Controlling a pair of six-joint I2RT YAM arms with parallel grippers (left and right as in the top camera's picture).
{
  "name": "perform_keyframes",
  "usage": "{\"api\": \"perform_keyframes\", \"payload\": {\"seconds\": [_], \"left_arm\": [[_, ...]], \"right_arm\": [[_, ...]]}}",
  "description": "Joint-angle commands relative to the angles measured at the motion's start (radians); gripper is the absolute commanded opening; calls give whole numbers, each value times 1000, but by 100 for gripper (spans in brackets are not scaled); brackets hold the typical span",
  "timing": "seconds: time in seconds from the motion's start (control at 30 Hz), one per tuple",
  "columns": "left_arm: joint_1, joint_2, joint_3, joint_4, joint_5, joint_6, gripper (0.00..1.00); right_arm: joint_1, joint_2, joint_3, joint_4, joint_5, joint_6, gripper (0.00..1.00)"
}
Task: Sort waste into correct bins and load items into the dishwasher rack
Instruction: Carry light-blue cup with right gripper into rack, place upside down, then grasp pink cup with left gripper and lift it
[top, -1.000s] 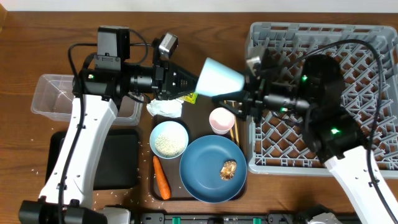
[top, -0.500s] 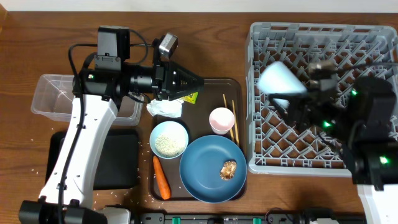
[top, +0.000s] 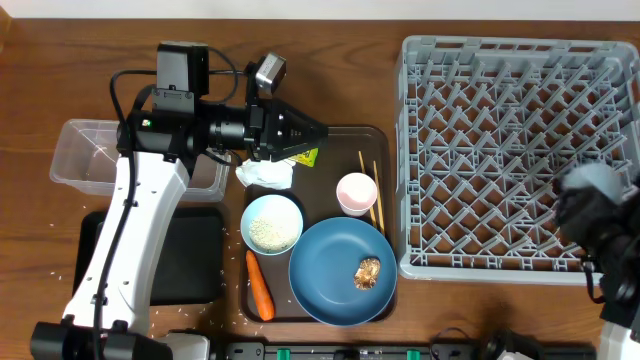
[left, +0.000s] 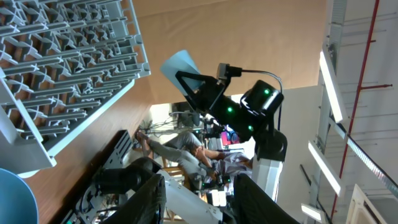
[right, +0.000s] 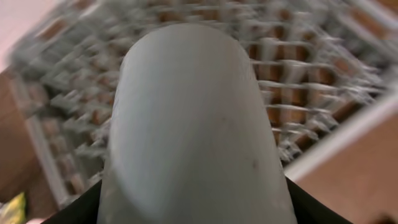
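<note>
— Pale blue cup (right: 193, 124): where is it?
— Up off the table, pinched in the right gripper (left: 189, 82); grey rack (top: 500, 150) lattice blurred behind it.
— Left gripper (top: 305, 133)?
— Hovers over the brown tray's (top: 345, 145) far corner, by napkin (top: 265, 173) and wrapper (top: 306, 156). Fingers (left: 149, 199) parted, nothing between.
— On the tray?
— Pink cup (top: 356, 192), chopsticks (top: 362, 163), bowl (top: 246, 222) with rice (top: 270, 232), blue plate (top: 325, 265) bearing the brown lump (top: 367, 272), carrot (top: 260, 285) at the near edge.
— Bins?
— Clear tub (top: 80, 165) and black tray (top: 195, 260), left of the brown tray, under the left arm (top: 140, 210).
</note>
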Motion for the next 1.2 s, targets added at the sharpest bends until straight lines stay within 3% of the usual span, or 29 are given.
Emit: {"api": "perform_keyframes", "payload": {"seconds": [0.0, 0.33, 0.53, 1.03, 1.17], "left_arm": [[-2, -6, 16, 4, 24, 2, 37], [-2, -6, 16, 4, 24, 2, 37], [-2, -6, 16, 4, 14, 2, 37], [-2, -6, 16, 4, 13, 2, 37], [-2, -6, 16, 4, 13, 2, 37]], "right_arm": [[-105, 35, 16, -4, 74, 23, 58], [-299, 265, 16, 15, 3, 35, 55], [-307, 397, 16, 27, -153, 24, 57], [-307, 599, 16, 49, -261, 39, 59], [-307, 628, 16, 39, -262, 39, 73]]}}
